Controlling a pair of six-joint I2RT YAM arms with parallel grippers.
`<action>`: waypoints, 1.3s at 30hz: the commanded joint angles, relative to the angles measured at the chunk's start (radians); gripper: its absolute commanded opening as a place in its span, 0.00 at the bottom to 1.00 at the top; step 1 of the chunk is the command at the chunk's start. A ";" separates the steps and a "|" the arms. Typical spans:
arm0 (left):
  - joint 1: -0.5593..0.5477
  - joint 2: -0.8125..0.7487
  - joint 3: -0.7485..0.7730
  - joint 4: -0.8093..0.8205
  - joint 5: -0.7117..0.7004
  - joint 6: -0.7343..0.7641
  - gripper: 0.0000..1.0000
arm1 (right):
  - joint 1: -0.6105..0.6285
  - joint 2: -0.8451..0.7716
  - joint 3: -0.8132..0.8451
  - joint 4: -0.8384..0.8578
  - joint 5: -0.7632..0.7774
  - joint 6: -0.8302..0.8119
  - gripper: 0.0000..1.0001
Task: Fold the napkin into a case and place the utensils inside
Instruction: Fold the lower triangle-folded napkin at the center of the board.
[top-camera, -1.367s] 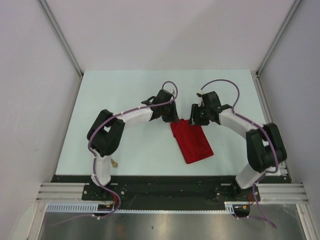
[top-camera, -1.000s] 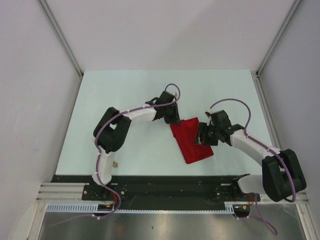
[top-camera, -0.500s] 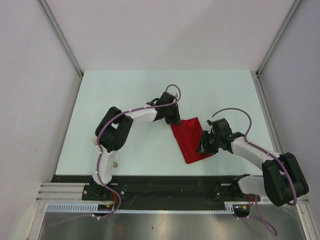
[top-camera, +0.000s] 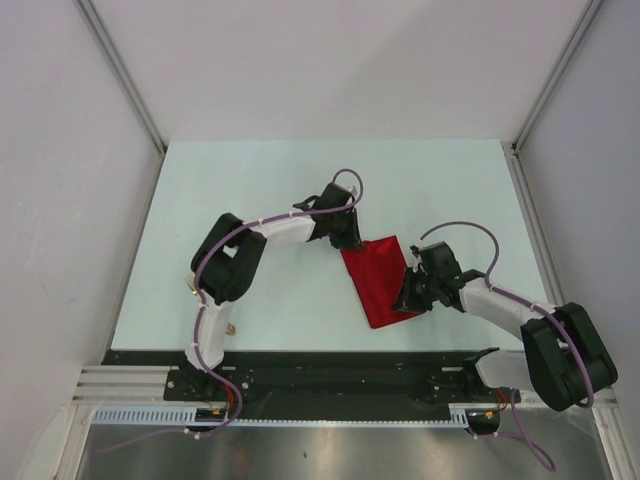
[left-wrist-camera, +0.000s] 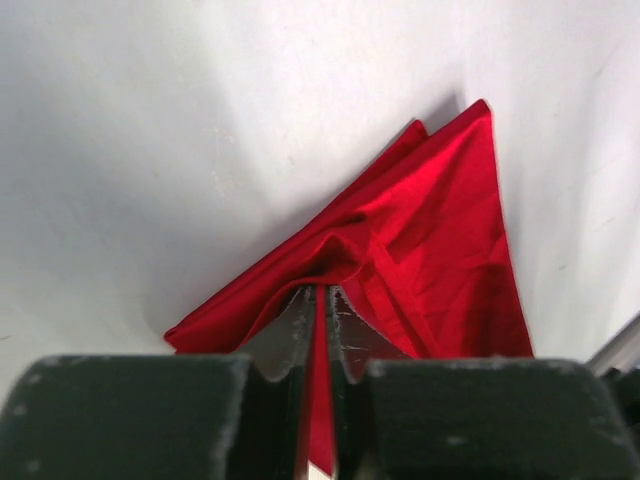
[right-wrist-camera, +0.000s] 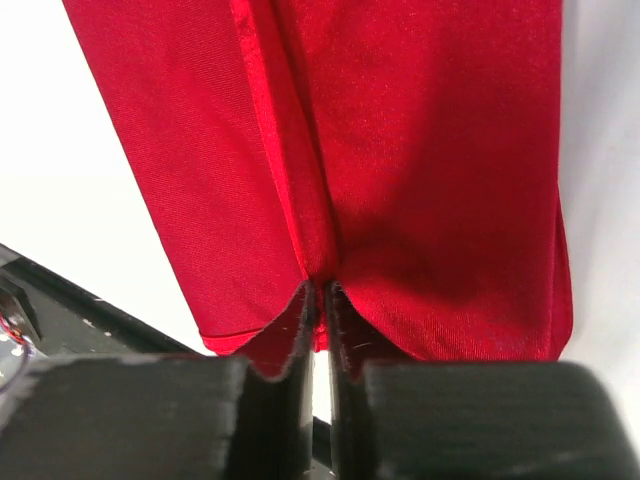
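The red napkin (top-camera: 378, 282) lies folded near the middle of the white table (top-camera: 250, 190); the left gripper (top-camera: 349, 240) is pinched tight on its far left corner; the right gripper (top-camera: 404, 300) is clamped on its near right edge.

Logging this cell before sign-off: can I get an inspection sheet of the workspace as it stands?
Surface: pale table.
Job's things: red napkin, folded, lying right of centre; gold-coloured piece by the left arm's base, too small to name.
Clutter: nothing seen.
Grippers: left gripper shut on the napkin's far left corner; right gripper shut on its near right edge.
Cables: purple cables loop over each arm.
Surroundings: white walls, aluminium posts.
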 joint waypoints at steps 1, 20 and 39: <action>-0.014 -0.043 0.135 -0.113 -0.078 0.128 0.20 | -0.002 -0.050 0.008 -0.018 0.020 0.009 0.01; -0.113 -0.284 -0.320 0.170 0.087 -0.053 0.06 | 0.161 -0.100 0.110 -0.020 -0.008 0.060 0.37; -0.106 -0.216 -0.251 0.042 -0.049 0.055 0.03 | 0.080 -0.145 -0.016 0.035 -0.054 0.098 0.11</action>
